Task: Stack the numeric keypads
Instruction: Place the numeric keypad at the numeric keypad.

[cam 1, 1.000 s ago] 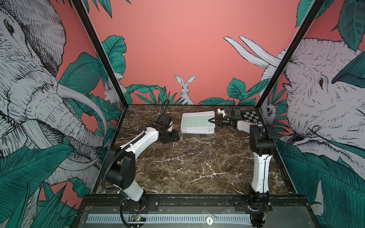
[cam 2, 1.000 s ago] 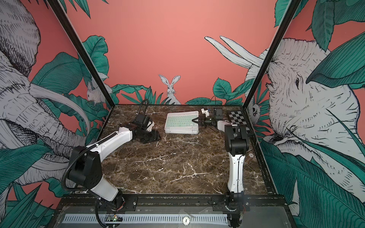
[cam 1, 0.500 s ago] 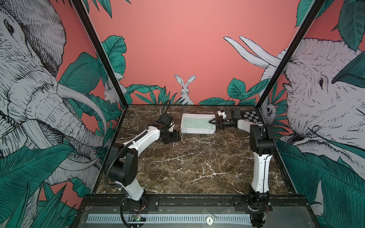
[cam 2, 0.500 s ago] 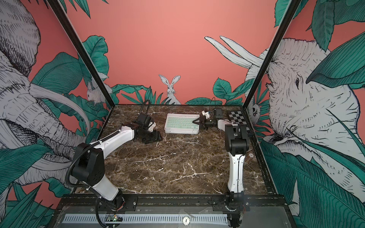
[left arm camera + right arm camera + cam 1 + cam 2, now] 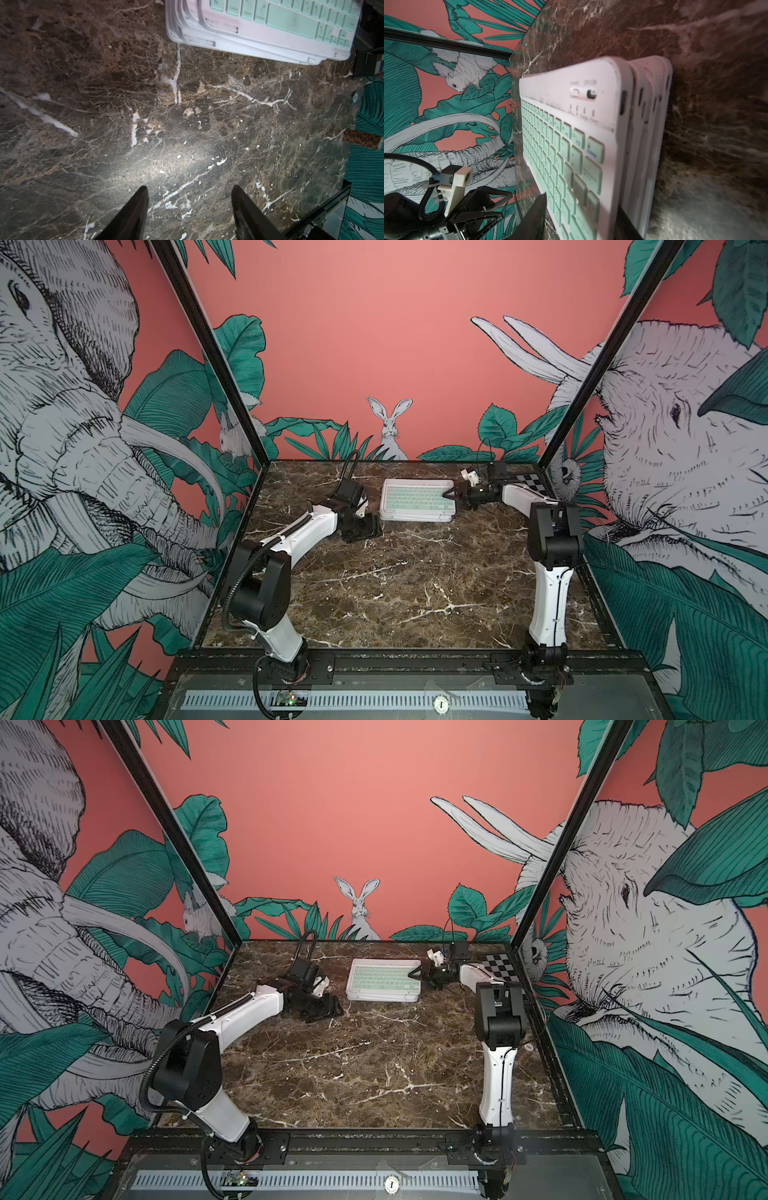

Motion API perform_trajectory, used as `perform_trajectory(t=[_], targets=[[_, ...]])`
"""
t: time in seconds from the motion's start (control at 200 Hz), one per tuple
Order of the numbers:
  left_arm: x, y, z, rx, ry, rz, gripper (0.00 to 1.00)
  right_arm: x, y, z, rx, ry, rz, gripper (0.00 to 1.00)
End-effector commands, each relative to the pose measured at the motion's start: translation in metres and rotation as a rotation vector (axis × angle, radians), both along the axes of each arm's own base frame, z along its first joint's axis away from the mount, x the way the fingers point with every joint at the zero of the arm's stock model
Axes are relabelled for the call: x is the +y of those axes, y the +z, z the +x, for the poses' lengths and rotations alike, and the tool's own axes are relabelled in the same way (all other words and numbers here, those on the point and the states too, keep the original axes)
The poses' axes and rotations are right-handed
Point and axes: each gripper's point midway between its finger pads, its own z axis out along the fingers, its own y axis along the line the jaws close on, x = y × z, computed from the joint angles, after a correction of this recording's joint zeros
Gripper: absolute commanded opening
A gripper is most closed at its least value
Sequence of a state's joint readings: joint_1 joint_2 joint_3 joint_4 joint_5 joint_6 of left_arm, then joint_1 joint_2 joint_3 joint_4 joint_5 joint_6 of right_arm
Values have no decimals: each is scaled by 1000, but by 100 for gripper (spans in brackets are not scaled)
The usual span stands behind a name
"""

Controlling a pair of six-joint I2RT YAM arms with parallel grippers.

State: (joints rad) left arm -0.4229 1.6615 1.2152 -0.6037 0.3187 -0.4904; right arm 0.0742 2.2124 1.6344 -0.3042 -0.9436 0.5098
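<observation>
The keyboards lie in one stack at the back middle of the marble table, white frames slightly offset, mint keys on top. My right gripper is at the stack's right end. In the right wrist view it is open: one finger hovers off the top keyboard's keys, the other sits below its edge. My left gripper is low over bare marble left of the stack. It is open and empty, with the stack's corner ahead.
A black-and-white checkered board lies in the back right corner behind the right arm. A brown patterned roll lies by the right wall. Patterned walls close in three sides of the table.
The right gripper has opened at the stack's right end, and the top keyboard, raised a second ago, now lies flat on the stack. The left arm has shifted slightly.
</observation>
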Motion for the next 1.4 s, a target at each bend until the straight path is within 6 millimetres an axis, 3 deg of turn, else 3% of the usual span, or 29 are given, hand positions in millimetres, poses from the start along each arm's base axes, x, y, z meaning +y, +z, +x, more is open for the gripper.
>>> perform_trajectory(t=[0.0,0.49,0.745,1.396], targets=[[-4,6,4,-13,1,-22,66,-14,0,1,-2,-41,-89,45],[-2,3,-3,-10,0,-28,66,-11,-9,-2,12,-58,-220,47],[-3,5,-5,-15,-8,-34,66,-13,7,-3,7,-69,-273,50],[-8,0,-4,-23,-17,-70,66,-20,23,-5,2,-94,-442,56]])
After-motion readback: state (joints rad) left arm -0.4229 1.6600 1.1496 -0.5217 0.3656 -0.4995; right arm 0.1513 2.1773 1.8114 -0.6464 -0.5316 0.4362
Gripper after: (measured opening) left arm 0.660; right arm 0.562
